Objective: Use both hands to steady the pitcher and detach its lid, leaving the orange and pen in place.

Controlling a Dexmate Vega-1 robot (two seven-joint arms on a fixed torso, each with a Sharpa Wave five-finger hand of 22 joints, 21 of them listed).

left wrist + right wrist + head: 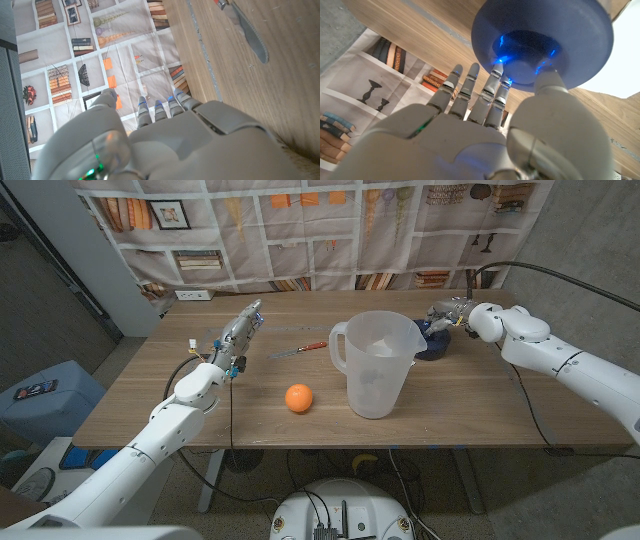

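The clear plastic pitcher (376, 370) stands upright mid-table with its mouth uncovered. Its blue lid (433, 343) is off, low beside the pitcher's right side. My right hand (450, 312) pinches the lid (545, 35) by its middle knob between thumb and fingers (496, 82). My left hand (238, 337) hovers over the table's left part, fingers straight and apart, holding nothing and well clear of the pitcher. The orange (298, 397) lies in front, left of the pitcher. The knife (298, 350) lies behind the orange, and it also runs past my left hand (150, 140) as a grey blade (250, 35).
A printed bookshelf backdrop (330, 230) hangs behind the wooden table (480, 420). A white socket box (192, 295) sits at the table's back left edge. A blue bin (45, 395) stands on the floor to the left. A black cable (545, 272) arcs over my right arm.
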